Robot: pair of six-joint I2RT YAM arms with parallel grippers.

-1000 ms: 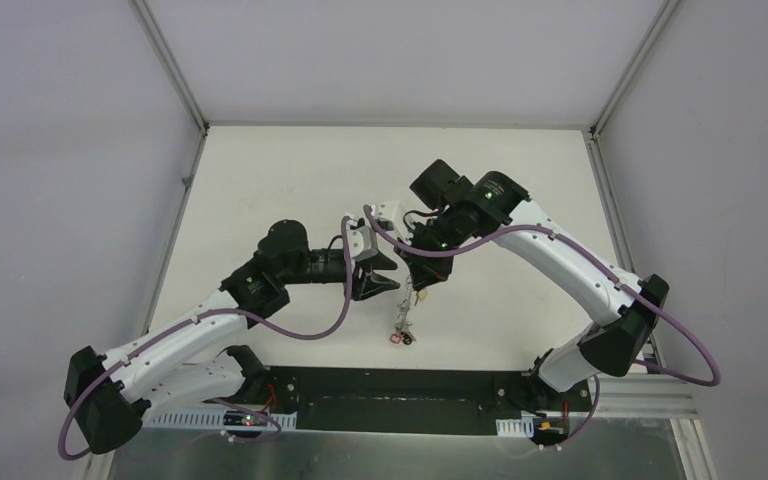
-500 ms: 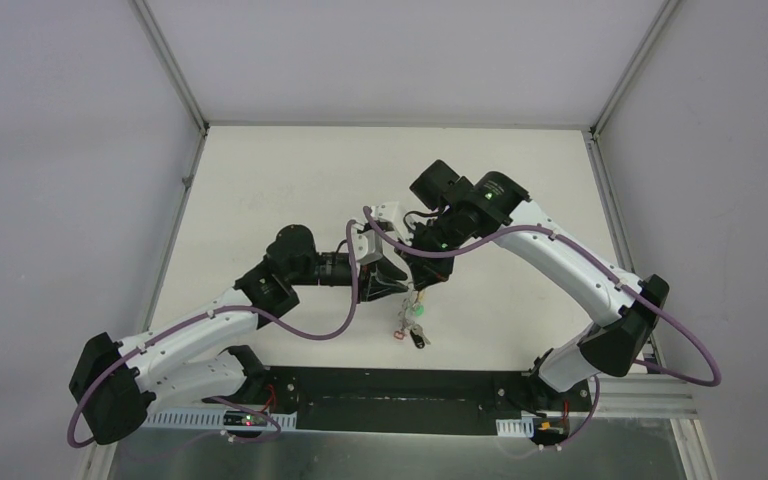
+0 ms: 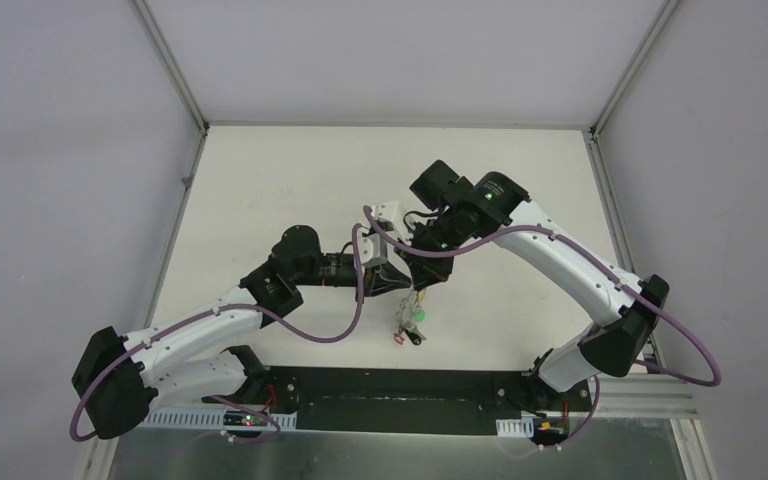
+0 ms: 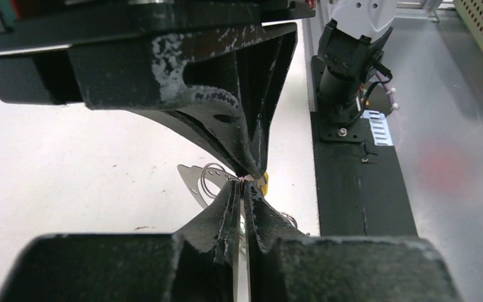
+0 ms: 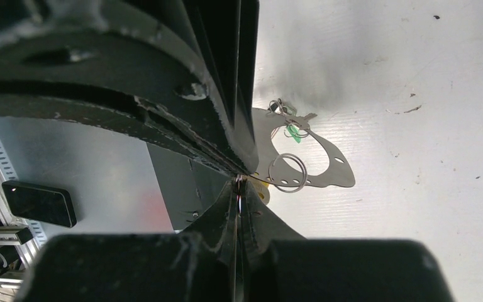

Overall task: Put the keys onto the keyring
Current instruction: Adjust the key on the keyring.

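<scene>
White table (image 3: 260, 180) lies below. Just beside the keys (image 3: 409, 322), the left gripper (image 4: 245, 181) and the right gripper (image 5: 239, 182) stand close together, each with jaws closed.

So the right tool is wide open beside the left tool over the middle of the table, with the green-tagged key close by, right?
No: the right tool is shut, fingertips pressed together, as the right wrist view shows. The rest stands: it sits beside the left tool over the middle of the table, and the green-tagged key is close by.
</scene>
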